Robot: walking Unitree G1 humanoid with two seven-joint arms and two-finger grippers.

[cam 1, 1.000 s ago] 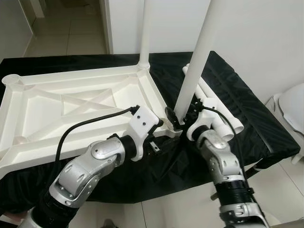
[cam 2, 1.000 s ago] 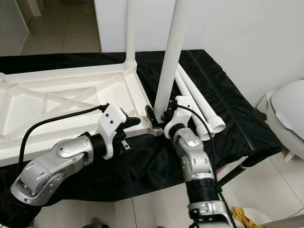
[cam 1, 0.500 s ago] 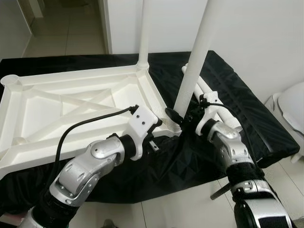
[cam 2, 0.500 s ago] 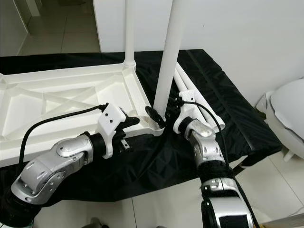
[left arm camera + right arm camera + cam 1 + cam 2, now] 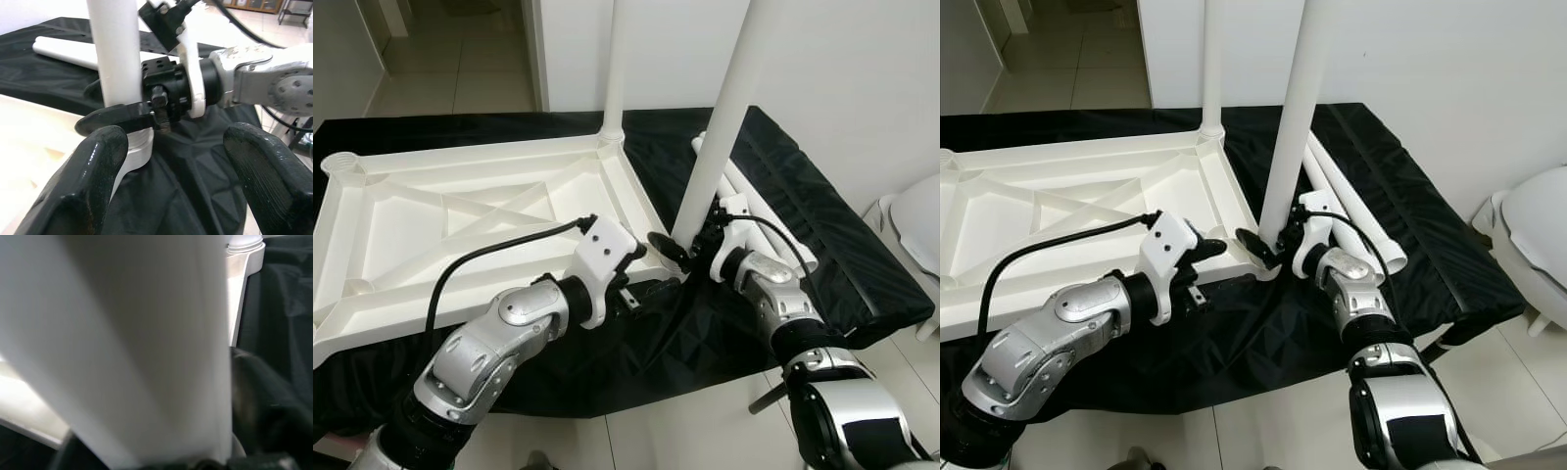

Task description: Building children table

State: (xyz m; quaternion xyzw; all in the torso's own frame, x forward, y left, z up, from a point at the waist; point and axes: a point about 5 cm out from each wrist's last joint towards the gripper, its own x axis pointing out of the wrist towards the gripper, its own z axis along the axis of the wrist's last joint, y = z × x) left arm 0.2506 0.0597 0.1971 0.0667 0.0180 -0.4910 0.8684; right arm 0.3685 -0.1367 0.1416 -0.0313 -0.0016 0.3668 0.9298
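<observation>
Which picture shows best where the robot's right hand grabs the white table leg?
The left wrist view: the right hand wraps its black fingers round the table leg just above the corner socket. The eye views show this smaller, from above. The right wrist view shows the leg as a white blur.

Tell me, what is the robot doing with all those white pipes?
It is building a little table. The white tabletop lies upside down on a black cloth. One leg already stands in the far corner. The right gripper has its fingers around a second leg, holding it upright in the near corner socket. The left gripper waits open just beside that corner. More spare legs lie on the cloth.
</observation>
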